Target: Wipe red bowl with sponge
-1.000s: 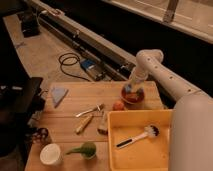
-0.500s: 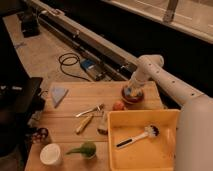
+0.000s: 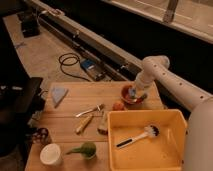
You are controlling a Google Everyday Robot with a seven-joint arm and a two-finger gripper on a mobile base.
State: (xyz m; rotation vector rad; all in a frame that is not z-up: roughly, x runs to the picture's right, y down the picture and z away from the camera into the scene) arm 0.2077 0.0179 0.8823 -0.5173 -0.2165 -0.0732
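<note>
The red bowl (image 3: 131, 95) sits on the wooden table (image 3: 70, 127) near its far right edge. Over the bowl a blue sponge (image 3: 133, 92) shows, with my gripper (image 3: 136, 93) shut on it. The white arm reaches in from the right and bends down over the bowl, covering part of its rim and inside.
A small orange ball (image 3: 118, 106) lies just left of the bowl. A big yellow tub (image 3: 145, 140) holding a white brush (image 3: 137, 136) is at front right. A light-blue cloth (image 3: 58, 94), utensils (image 3: 90, 111), a white cup (image 3: 50, 154) and a green object (image 3: 85, 149) lie on the left.
The arm's elbow has shifted slightly, and the gripper has moved a little over the bowl with the sponge. The bowl and the other objects stay where they were.
</note>
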